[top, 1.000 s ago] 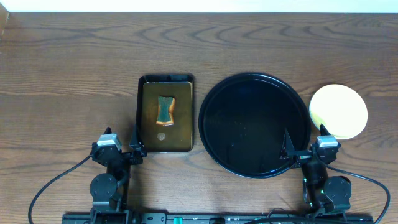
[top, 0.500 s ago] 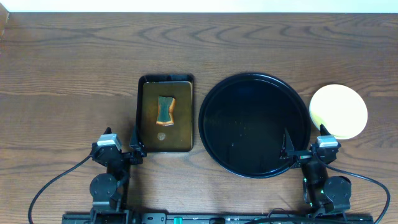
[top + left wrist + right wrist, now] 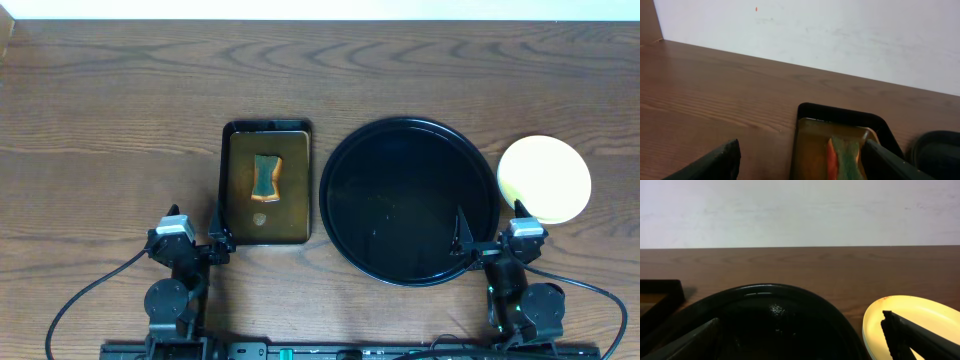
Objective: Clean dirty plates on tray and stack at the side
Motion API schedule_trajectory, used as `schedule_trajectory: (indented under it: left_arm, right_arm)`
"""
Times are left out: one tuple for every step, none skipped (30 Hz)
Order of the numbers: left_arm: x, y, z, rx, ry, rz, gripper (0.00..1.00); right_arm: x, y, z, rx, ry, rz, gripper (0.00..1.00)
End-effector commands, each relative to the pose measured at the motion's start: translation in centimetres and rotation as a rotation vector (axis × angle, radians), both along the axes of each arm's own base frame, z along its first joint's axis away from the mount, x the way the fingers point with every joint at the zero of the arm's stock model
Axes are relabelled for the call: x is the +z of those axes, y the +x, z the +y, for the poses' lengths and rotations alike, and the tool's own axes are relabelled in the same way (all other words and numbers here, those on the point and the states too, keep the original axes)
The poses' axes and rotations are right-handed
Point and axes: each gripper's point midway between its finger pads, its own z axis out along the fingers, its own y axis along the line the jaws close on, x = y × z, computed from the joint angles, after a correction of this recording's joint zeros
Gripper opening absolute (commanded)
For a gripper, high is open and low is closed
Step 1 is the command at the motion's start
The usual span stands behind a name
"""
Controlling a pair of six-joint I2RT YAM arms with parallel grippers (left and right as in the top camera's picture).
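Note:
The large round black tray sits right of centre with nothing on it; it also shows in the right wrist view. A pale yellow plate lies on the table just right of the tray, on top of a stack whose mint edge shows at its left; it shows in the right wrist view. The mint-blue plates are mostly hidden under it. My left gripper is open and empty at the near edge, beside the rectangular tray. My right gripper is open and empty at the round tray's near right rim.
A small rectangular black tray with brownish liquid holds an orange-and-green sponge, left of the round tray; both show in the left wrist view, tray and sponge. A pale wall stands behind the table.

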Motion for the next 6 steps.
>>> schedule_trajectory:
  left_arm:
    - [-1.61,-0.14,0.4,0.019,0.019,0.053,0.78]
    - [-1.61,-0.14,0.39,0.019,0.019,0.053,0.78]
    - [-1.61,-0.14,0.4,0.019,0.019,0.053,0.78]
    - [-1.61,-0.14,0.4,0.019,0.019,0.053,0.78]
    - [-1.61,-0.14,0.4,0.019,0.019,0.053,0.78]
    - [-1.61,-0.14,0.39,0.019,0.019,0.053,0.78]
  right_arm:
    - [-0.04,-0.01,-0.15,-0.005,-0.008,-0.001,0.99]
    - [-0.04,-0.01,-0.15,-0.005,-0.008,-0.001,0.99]
    - [-0.04,-0.01,-0.15,-0.005,-0.008,-0.001,0.99]
    - [-0.04,-0.01,-0.15,-0.005,-0.008,-0.001,0.99]
    - [-0.04,-0.01,-0.15,-0.005,-0.008,-0.001,0.99]
    - [-0.04,-0.01,-0.15,-0.005,-0.008,-0.001,0.99]
